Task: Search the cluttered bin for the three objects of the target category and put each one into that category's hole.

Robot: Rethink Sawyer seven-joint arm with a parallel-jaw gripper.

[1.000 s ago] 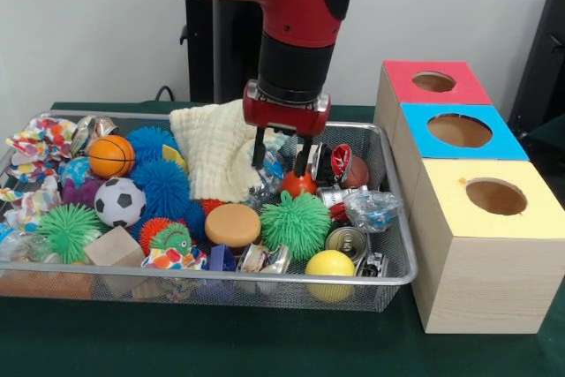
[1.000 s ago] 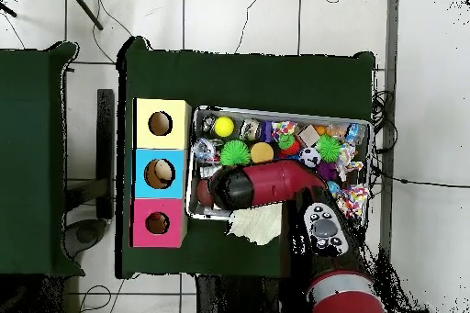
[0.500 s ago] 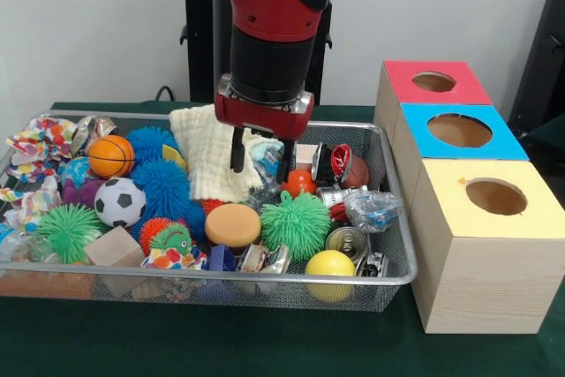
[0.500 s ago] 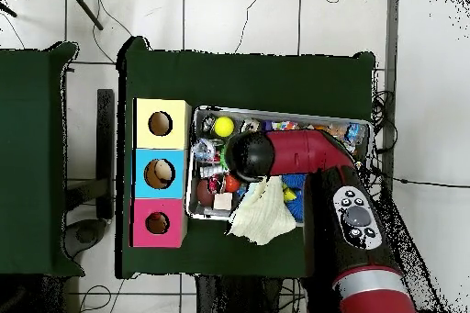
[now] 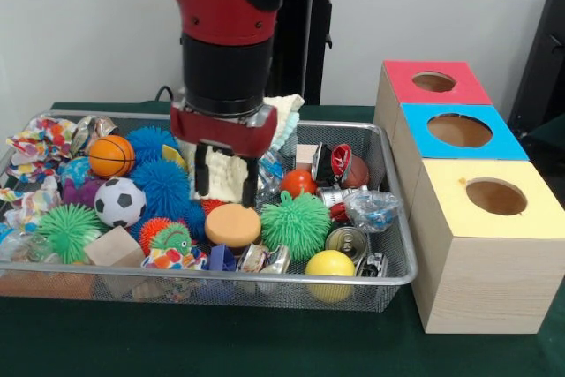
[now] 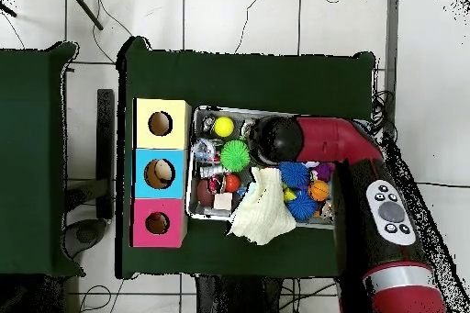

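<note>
Bin (image 5: pixel 388 275) of wire mesh sits on the green table, packed with mixed clutter: spiky rubber balls, a mini basketball (image 5: pixel 111 155), a soccer ball (image 5: pixel 119 201), a wooden block (image 5: pixel 115 249), crushed cans, wrappers and a cream cloth (image 5: pixel 228 163) draped over the far rim. Sorting box (image 5: pixel 481 253) stands just beside the bin, with red, blue and yellow tops, one round hole in each.

Gripper (image 5: pixel 224 184) hangs over the middle of the bin, in front of the cloth and just above the tan foam disc (image 5: pixel 232 223). Its two black fingers stand apart with nothing between them.

Step in hand, by my judgement: search and pick, nothing held. Target category is not stated, so I cannot say which three items count.

Next move carries the gripper left across the bin, towards the soccer ball, with fingers clear of the items below. The green spiky ball (image 5: pixel 297 223) crowds the disc closely; the cloth may snag a finger.

Overhead view: arm covers much of the bin; cloth hangs over its edge.
</note>
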